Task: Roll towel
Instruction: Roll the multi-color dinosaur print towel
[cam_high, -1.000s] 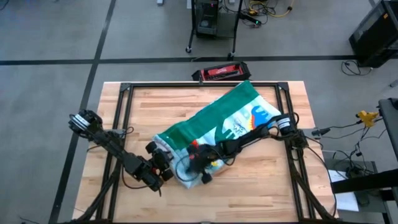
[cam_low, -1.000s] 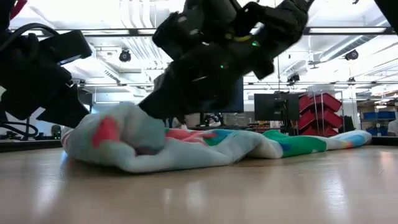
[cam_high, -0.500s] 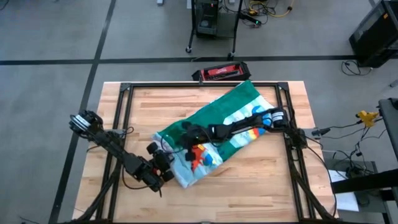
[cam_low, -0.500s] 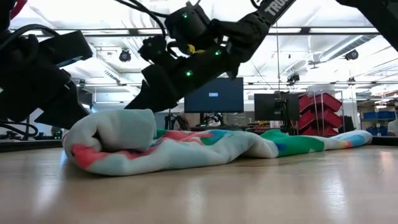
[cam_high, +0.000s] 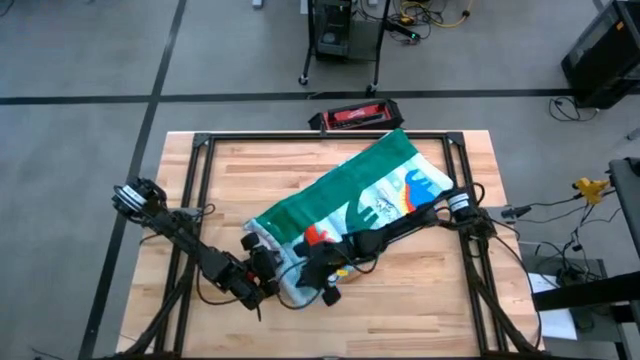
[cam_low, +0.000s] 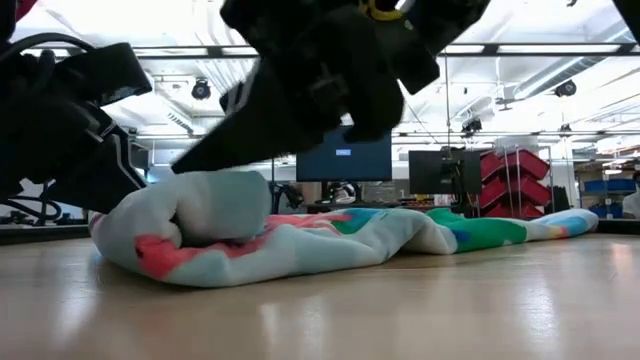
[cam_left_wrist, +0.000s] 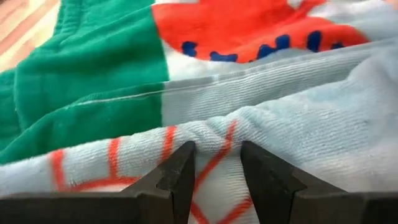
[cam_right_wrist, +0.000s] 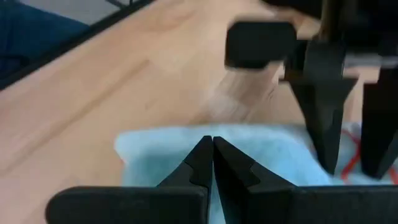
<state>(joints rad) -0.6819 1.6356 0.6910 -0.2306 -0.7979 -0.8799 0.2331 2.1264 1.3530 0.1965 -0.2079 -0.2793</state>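
Your left gripper (cam_left_wrist: 214, 168) pinches a fold of the towel (cam_high: 350, 200) between narrowly parted jaws, while your right gripper (cam_right_wrist: 212, 152) moves just above it with jaws closed and empty.

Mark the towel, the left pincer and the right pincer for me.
towel (cam_high: 355, 185): high view, on the green back near the middle.
left pincer (cam_left_wrist: 216, 163): left wrist view, between its fingertips, pinching a towel fold.
right pincer (cam_right_wrist: 212, 149): right wrist view, at its closed fingertips over the towel's pale end.

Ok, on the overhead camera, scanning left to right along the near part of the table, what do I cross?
Left claw gripping the rolled near end of the towel → right claw shut, over that roll → bare table.
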